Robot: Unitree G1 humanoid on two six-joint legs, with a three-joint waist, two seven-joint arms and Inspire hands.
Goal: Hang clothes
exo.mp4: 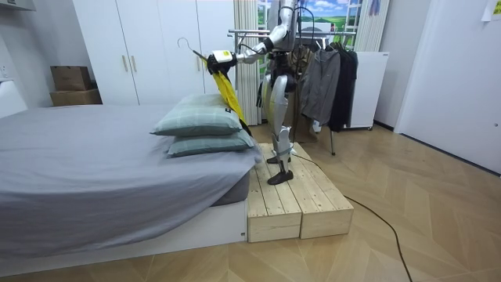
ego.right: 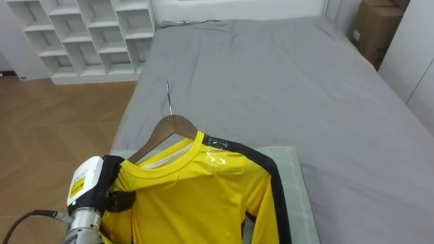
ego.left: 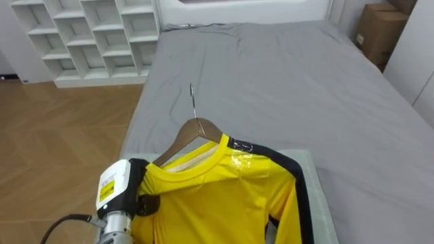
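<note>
Your left hand (ego.left: 125,193), at seven o'clock, grips the shoulder of the shirt (ego.left: 224,196) over the hanger (ego.left: 196,129). That lifts it clear of the bed (ego.left: 285,81), with the hook at twelve o'clock, likely ready for the rack (exo.mp4: 244,32).

Yellow shirt (ego.left: 224,200) cut off below, left hand (ego.left: 125,188) with fingers hidden under its shoulder, hanger (ego.left: 196,127) arms covered
</note>
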